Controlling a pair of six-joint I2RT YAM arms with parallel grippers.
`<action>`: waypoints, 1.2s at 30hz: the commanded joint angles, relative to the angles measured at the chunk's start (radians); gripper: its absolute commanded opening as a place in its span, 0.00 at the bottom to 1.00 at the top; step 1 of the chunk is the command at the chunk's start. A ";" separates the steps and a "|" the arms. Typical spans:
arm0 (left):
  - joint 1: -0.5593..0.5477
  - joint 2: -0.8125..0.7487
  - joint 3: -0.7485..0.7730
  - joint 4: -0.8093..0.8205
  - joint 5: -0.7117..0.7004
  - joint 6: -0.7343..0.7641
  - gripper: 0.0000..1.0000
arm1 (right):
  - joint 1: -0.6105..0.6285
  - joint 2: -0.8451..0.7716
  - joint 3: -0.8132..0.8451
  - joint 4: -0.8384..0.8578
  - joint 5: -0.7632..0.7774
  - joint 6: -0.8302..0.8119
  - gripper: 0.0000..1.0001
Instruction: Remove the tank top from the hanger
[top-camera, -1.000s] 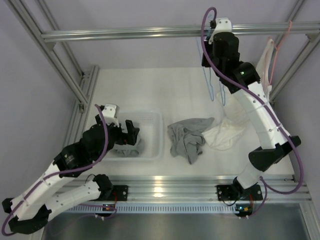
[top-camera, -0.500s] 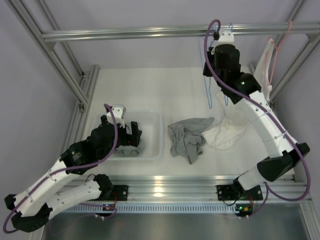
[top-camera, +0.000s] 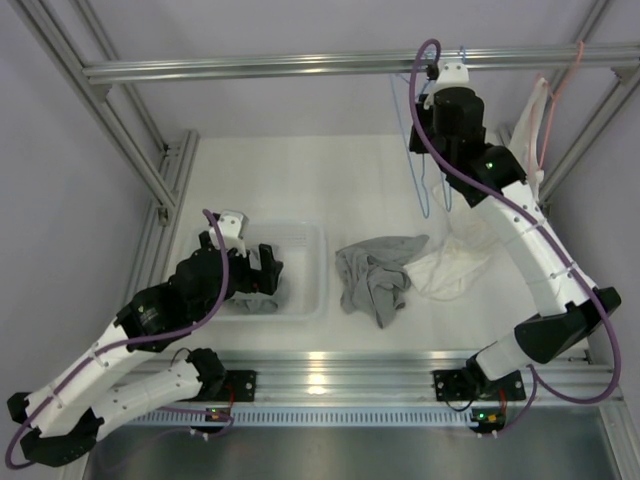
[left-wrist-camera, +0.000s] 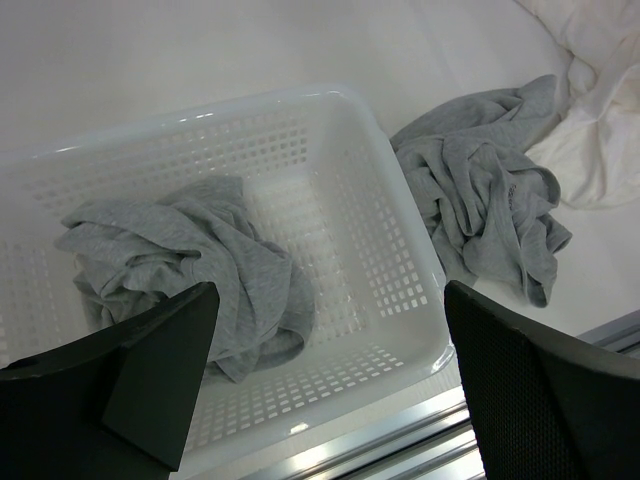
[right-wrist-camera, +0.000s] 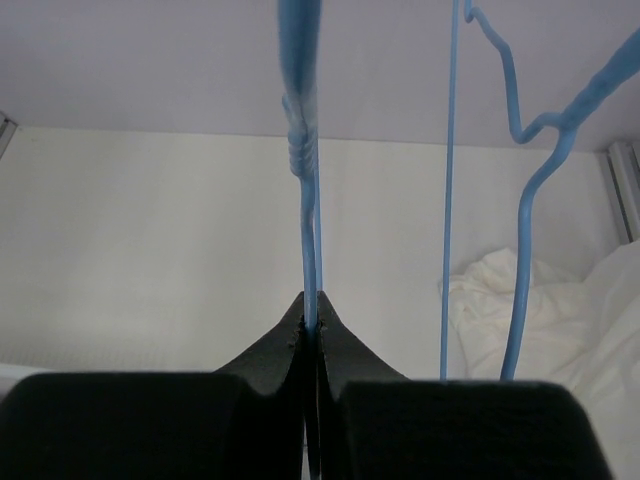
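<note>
- Right fingers: pressed together at the bottom centre of the wrist view, right gripper pinching the thin wire of a bare blue hanger.
- Left fingers: spread wide at the lower corners of the wrist view, left gripper holding nothing, above a white basket.
- Inside the basket, left half: crumpled gray cloth.
- Centre of the overhead view: gray tank top heaped on the table, off any hanger, between basket and a white cloth.
- Right of the held hanger: second blue hanger, also bare.
</note>
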 joint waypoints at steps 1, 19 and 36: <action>0.001 -0.011 0.017 0.039 0.002 0.014 0.99 | -0.009 -0.015 0.063 -0.021 -0.009 -0.027 0.00; 0.003 -0.053 -0.024 0.040 0.003 0.012 0.99 | -0.009 0.027 0.270 -0.150 -0.016 -0.076 0.00; 0.003 -0.036 -0.041 0.038 0.019 0.015 0.99 | -0.011 -0.004 0.338 -0.150 -0.030 -0.099 0.00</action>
